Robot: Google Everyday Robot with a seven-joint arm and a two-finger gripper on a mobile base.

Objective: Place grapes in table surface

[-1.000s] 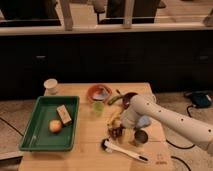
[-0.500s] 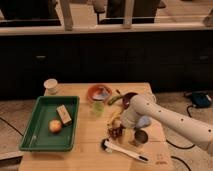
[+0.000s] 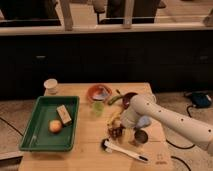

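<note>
The grapes (image 3: 116, 131) are a small dark reddish-purple bunch low over or on the light tan table surface (image 3: 85, 152), right of centre; I cannot tell if they touch it. My gripper (image 3: 119, 125) reaches down from the white arm (image 3: 165, 117) that comes in from the right, and it sits right at the top of the bunch. The gripper's end is partly hidden behind the grapes and the arm.
A small metal cup (image 3: 140, 137) stands just right of the grapes. A yellow banana (image 3: 113, 118) lies just behind them. A white-handled brush (image 3: 124, 149) lies in front. A green tray (image 3: 30, 135) at the left holds an orange fruit (image 3: 55, 126) and a tan block (image 3: 64, 114). A red bowl (image 3: 98, 92), a green cup (image 3: 98, 108) and a white cup (image 3: 50, 85) stand farther back.
</note>
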